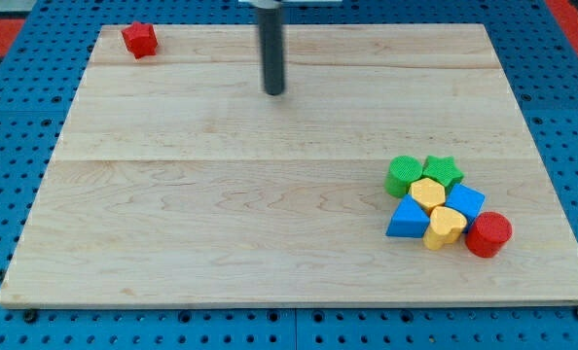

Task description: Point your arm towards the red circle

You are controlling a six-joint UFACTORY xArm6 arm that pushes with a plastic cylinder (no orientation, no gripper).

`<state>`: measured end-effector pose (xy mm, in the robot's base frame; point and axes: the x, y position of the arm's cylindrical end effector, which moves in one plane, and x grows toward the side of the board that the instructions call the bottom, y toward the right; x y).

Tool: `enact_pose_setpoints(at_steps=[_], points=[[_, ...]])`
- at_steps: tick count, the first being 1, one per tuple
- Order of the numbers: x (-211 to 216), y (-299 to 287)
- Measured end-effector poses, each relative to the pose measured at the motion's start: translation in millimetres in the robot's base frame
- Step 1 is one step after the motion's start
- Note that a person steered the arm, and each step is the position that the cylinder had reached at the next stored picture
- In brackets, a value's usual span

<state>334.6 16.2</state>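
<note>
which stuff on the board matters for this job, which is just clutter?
In play:
- red circle, view's bottom right
- my tip, near the view's top, far from every block

Lying about:
- red star, top-left corner
- green cylinder
- green star
- two yellow blocks
- blue triangle
- blue block

The table top (221,194) is pale, matt wood with fine grain and visible plank seams. My tip (273,92) ends a smooth, dark, slightly shiny rod. Far toward the view's bottom right of my tip, the red circle (488,234) looks like smooth matt plastic.
</note>
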Motion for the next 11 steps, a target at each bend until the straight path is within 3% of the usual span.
enact_pose_setpoints(at_steps=[3, 5, 7, 9, 11], points=[[60.9, 237.0], [161.7, 301.6], [257.8, 292.9], [272.6, 240.7], [268.6, 224.7]])
